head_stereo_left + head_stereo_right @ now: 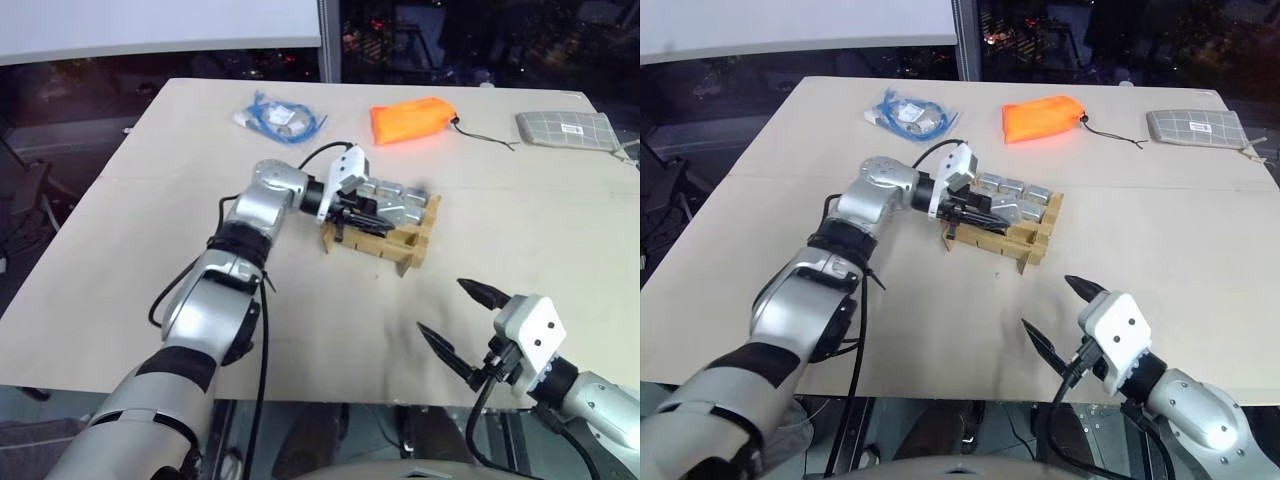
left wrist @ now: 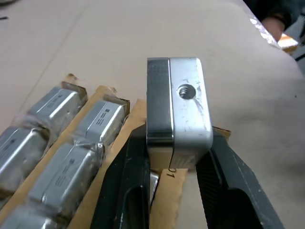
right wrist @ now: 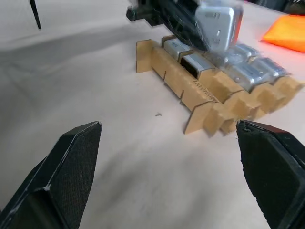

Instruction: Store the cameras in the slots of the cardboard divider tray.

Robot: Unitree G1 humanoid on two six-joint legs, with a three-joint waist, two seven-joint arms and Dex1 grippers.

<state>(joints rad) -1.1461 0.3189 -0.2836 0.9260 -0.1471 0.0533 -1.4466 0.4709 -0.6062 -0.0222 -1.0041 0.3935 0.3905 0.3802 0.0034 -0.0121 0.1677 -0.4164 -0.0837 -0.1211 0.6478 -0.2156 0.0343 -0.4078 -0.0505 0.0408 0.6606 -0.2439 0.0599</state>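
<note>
The cardboard divider tray [image 1: 413, 250] sits mid-table, with several silver-grey cameras [image 1: 403, 199] standing in its far slots. My left gripper [image 1: 362, 212] hovers over the tray's left part, shut on one more camera [image 2: 178, 105], whose silver body has a black face and a threaded hole. That held camera [image 3: 217, 23] hangs just above the cardboard strips [image 2: 137, 110], beside the stored, film-wrapped cameras [image 2: 101, 122]. My right gripper [image 1: 441, 305] is open and holds nothing, near the table's front edge to the right of the tray [image 3: 200, 93].
At the back of the table lie a clear bag of blue cable [image 1: 280, 118], an orange fabric pouch [image 1: 412, 118] with a cord, and a flat grey gridded pouch [image 1: 565, 128] at the far right corner.
</note>
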